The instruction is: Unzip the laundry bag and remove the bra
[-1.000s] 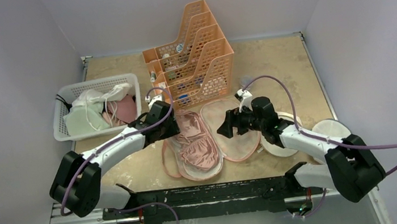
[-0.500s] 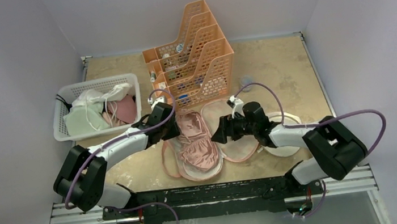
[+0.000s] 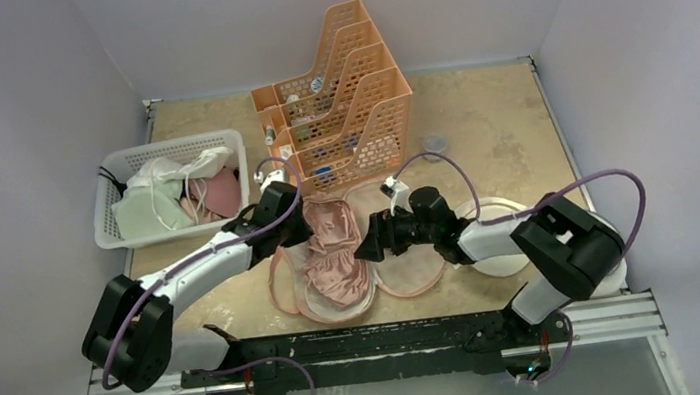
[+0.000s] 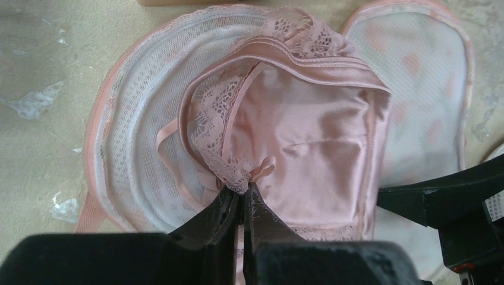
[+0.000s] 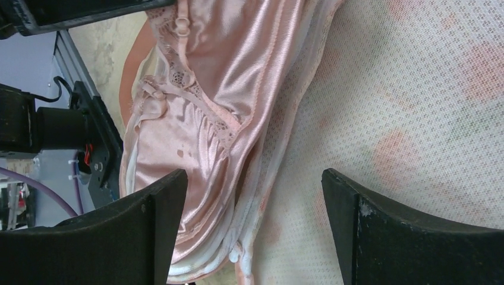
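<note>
The laundry bag (image 3: 413,268) lies unzipped and spread open on the table, its pale mesh lining up; it also shows in the left wrist view (image 4: 128,124) and the right wrist view (image 5: 416,89). The dusty-pink satin bra (image 3: 333,255) lies in the bag's left half. My left gripper (image 3: 298,232) is shut on the bra's lace centre (image 4: 241,178). My right gripper (image 3: 369,247) is open, its jaws wide apart just above the bag's middle fold (image 5: 279,178), with the bra (image 5: 214,77) beside its left finger.
An orange file rack (image 3: 340,108) stands just behind the bag. A white basket (image 3: 115,201) of clothes sits at the left. A round white mesh pouch (image 3: 492,240) lies under my right arm. The table's front rail (image 3: 374,341) is close below.
My right gripper has moved left to the bag's middle fold. My left gripper has closed on the bra, and the bag has shifted slightly left.
</note>
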`<control>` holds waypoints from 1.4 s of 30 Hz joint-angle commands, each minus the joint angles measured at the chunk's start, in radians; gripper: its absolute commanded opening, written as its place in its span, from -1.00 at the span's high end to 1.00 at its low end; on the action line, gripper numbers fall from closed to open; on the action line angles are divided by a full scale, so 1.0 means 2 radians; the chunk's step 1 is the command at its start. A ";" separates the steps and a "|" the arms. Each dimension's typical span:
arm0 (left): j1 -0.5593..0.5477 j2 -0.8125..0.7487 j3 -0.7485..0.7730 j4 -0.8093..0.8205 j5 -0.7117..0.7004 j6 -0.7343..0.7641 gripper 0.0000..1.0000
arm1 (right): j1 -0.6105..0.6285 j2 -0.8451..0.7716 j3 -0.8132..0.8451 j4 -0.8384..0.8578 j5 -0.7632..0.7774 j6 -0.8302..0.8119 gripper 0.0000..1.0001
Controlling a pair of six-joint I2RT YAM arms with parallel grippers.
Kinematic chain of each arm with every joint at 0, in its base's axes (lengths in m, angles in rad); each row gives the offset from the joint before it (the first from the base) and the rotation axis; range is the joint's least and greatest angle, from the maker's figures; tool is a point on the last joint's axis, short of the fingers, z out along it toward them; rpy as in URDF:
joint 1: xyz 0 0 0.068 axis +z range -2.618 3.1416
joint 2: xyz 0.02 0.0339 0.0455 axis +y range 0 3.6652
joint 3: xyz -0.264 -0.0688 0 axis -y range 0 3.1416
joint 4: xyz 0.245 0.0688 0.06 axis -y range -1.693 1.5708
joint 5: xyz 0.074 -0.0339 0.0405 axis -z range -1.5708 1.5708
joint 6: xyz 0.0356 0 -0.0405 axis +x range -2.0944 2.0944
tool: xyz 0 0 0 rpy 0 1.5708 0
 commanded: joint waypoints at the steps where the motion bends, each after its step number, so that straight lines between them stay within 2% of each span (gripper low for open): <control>1: 0.000 -0.047 0.003 -0.021 -0.011 0.014 1.00 | 0.001 -0.052 0.023 -0.077 0.033 -0.020 -0.74; 10: 0.000 -0.141 0.041 -0.072 -0.016 0.036 1.00 | 0.000 -0.170 0.054 -0.222 0.171 -0.081 -0.83; 18: -0.001 -0.210 0.125 -0.100 -0.039 0.057 1.00 | 0.000 -0.306 0.037 -0.244 0.227 -0.087 -0.94; 25: 0.000 -0.196 0.257 -0.140 -0.129 0.095 1.00 | 0.000 -0.372 0.034 -0.277 0.259 -0.100 -0.98; 33: 0.000 -0.149 0.345 -0.107 -0.243 0.136 1.00 | 0.000 -0.387 0.043 -0.299 0.262 -0.102 -0.98; 36: 0.000 -0.124 0.379 -0.107 -0.317 0.142 1.00 | 0.000 -0.394 0.053 -0.314 0.267 -0.104 -0.98; 38: 0.000 -0.111 0.395 -0.098 -0.395 0.144 1.00 | 0.000 -0.404 0.057 -0.324 0.274 -0.106 -0.98; 40: 0.001 -0.109 0.395 -0.079 -0.455 0.142 1.00 | 0.000 -0.412 0.059 -0.329 0.281 -0.110 -0.99; 42: 0.002 -0.112 0.381 -0.047 -0.484 0.155 1.00 | 0.000 -0.418 0.060 -0.335 0.286 -0.113 -0.99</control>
